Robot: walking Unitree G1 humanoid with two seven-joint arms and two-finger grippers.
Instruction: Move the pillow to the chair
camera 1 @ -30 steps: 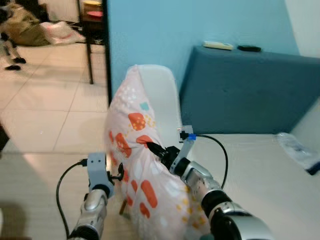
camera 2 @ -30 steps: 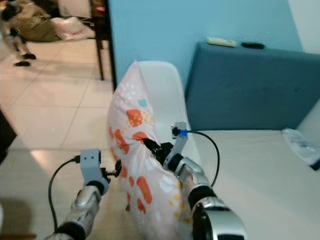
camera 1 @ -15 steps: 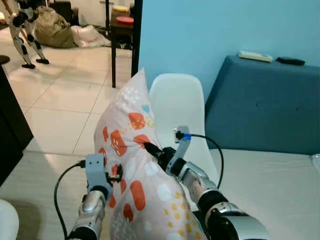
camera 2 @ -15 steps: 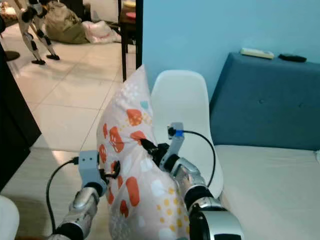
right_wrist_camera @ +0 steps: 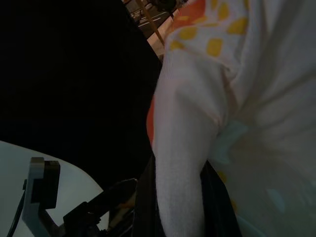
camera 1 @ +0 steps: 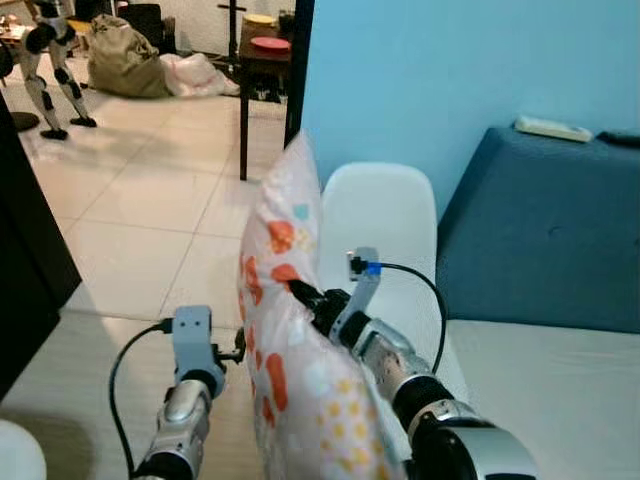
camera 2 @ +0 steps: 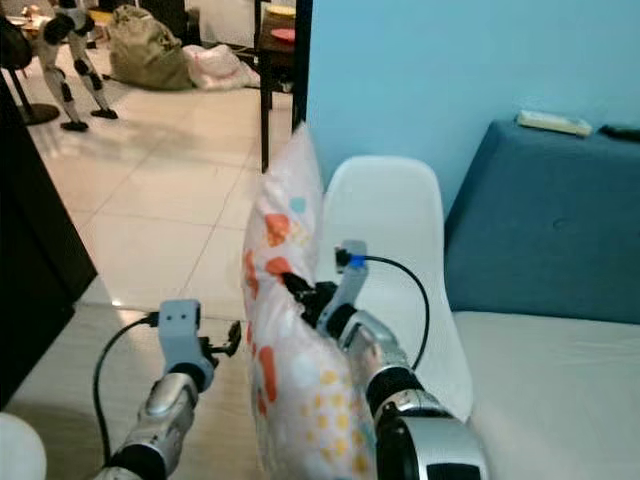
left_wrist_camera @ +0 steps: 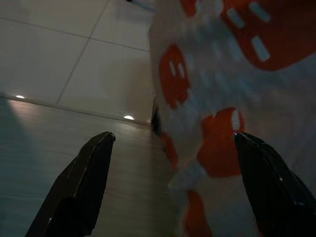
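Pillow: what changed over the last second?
The pillow has turned edge-on between the arms, and the left gripper still isn't holding it: its fingers stand open beside it. The view swung, moving the white chair further right. The right gripper stays pinched on the fabric.

One pillow (camera 1: 290, 330), one white chair (camera 1: 385, 235), two hands, left (camera 1: 238, 350), right (camera 1: 298, 293), one sofa (camera 1: 545, 235)

Silver arms, black-fingered claws, black cables
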